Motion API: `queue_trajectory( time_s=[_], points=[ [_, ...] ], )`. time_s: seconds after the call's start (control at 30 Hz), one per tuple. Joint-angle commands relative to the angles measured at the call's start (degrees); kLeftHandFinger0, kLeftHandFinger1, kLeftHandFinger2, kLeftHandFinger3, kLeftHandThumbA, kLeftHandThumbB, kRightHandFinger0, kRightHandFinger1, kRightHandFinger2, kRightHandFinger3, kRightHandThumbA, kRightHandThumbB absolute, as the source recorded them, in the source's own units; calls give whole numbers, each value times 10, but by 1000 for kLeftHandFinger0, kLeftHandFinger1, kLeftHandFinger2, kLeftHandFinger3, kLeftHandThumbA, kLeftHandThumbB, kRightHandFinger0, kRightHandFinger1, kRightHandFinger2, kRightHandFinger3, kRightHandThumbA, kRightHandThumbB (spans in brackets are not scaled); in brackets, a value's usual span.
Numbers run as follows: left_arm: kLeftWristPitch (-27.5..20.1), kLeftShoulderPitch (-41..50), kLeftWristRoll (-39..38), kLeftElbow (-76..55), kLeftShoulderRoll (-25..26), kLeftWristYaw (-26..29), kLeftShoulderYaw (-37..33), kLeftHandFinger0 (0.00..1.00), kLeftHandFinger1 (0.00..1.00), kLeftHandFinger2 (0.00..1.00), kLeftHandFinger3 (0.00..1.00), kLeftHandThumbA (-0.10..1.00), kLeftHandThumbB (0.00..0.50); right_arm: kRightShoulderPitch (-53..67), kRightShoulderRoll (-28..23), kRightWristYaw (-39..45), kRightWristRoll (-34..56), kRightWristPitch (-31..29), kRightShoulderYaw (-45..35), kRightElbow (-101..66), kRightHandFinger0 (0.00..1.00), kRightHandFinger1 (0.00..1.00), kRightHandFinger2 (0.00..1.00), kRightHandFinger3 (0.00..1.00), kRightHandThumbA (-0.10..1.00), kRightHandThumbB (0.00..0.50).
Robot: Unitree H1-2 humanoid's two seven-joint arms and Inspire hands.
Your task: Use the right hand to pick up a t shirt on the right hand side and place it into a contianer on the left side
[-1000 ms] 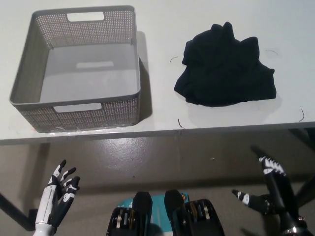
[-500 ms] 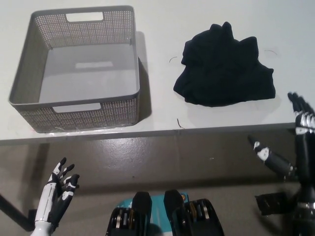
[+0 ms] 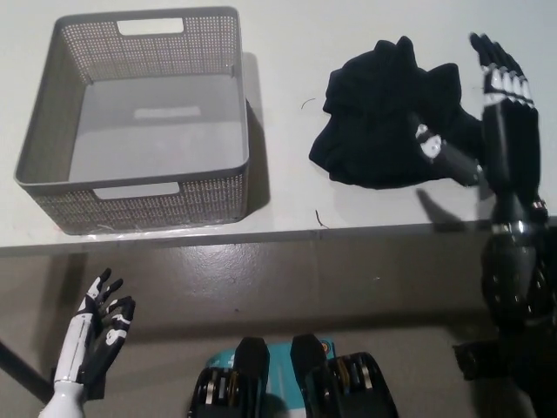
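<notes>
A crumpled black t shirt [image 3: 383, 113] lies on the white table [image 3: 287, 205], right of centre. My black right hand [image 3: 496, 131] is raised over the shirt's right edge, open, fingers spread and pointing away, thumb reaching onto the cloth. It holds nothing. A grey perforated container [image 3: 135, 117] stands empty on the table's left side. My white left hand [image 3: 94, 335] rests low at the lower left, below the table edge, open.
The table's front edge [image 3: 261, 237] runs across the middle of the view, with dark floor below it. Thin dark marks lie on the table near the shirt.
My right hand has risen from below the table edge up over the right part of the shirt. The left hand has barely moved. Shirt and container have not moved.
</notes>
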Motion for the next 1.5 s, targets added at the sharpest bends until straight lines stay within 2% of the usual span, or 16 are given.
queue_trajectory(
  time_s=[0.0, 0.03, 0.1, 0.13, 0.27, 0.37, 0.47, 0.63, 0.9, 0.93, 1.0, 1.1, 1.17, 1.3, 1.47],
  points=[
    [-22, -5, -7, -15, 8, -5, -3, 733, 818, 935, 1000, 727, 232, -55, -23, 4, -5, -9, 10, 53, 1000, 1000, 1000, 1000, 748, 500],
    [-22, -5, -12, -15, 7, -7, -3, 736, 818, 929, 1000, 709, 219, -69, -29, 1, -12, -9, 18, 83, 1000, 1000, 1000, 1000, 769, 500],
    [-22, -5, -15, -15, 7, -8, -2, 745, 820, 921, 1000, 700, 228, -82, -35, 0, -18, -4, 25, 109, 1000, 1000, 1000, 1000, 784, 500],
    [-22, -5, -15, -13, 7, -9, -2, 757, 827, 931, 1000, 699, 232, -96, -40, -3, -19, -2, 31, 142, 1000, 1000, 1000, 1000, 752, 494],
    [-22, -6, -11, -12, 8, -7, -4, 755, 824, 926, 1000, 719, 244, -110, -53, -8, -20, 0, 44, 198, 1000, 1000, 1000, 1000, 809, 490],
    [-22, -7, -17, -12, 7, -13, -4, 756, 829, 927, 1000, 696, 234, -107, -61, -11, -21, -3, 52, 216, 1000, 1000, 1000, 1000, 815, 479],
    [-22, -8, -13, -14, 7, -10, -4, 749, 822, 918, 1000, 704, 241, -95, -72, -2, -34, 4, 67, 203, 1000, 1000, 1000, 1000, 813, 454],
    [-22, -8, -14, -14, 8, -12, -2, 754, 829, 921, 1000, 699, 241, -75, -84, 10, -37, 15, 83, 177, 1000, 1000, 1000, 1000, 873, 481],
    [-22, -10, -13, -15, 12, -16, -2, 753, 828, 926, 1000, 731, 264, -27, -98, 45, -43, 46, 88, 92, 1000, 1000, 1000, 1000, 897, 458],
    [-22, -12, -13, -14, 13, -16, -2, 750, 827, 922, 1000, 738, 273, -25, -98, 48, -44, 49, 88, 86, 1000, 1000, 1000, 1000, 898, 477],
    [-22, -11, -12, -14, 14, -15, -2, 747, 824, 918, 1000, 747, 272, -16, -97, 53, -44, 54, 88, 72, 1000, 1000, 1000, 1000, 893, 454],
    [-22, -11, -14, -14, 13, -16, -2, 743, 823, 915, 1000, 748, 275, -11, -96, 54, -49, 55, 91, 71, 1000, 1000, 1000, 1000, 894, 444],
    [-22, -12, -16, -10, 13, -18, -1, 747, 830, 926, 1000, 743, 279, -12, -95, 62, -51, 60, 95, 77, 1000, 1000, 1000, 1000, 942, 446],
    [-22, -13, -11, -11, 15, -17, -2, 744, 828, 929, 1000, 735, 264, -20, -89, 62, -49, 65, 98, 91, 1000, 1000, 1000, 1000, 946, 446],
    [-22, -20, -11, -11, 17, -21, -3, 741, 825, 924, 1000, 736, 273, -48, -82, 54, -53, 64, 106, 128, 1000, 1000, 1000, 1000, 954, 428]
  ],
)
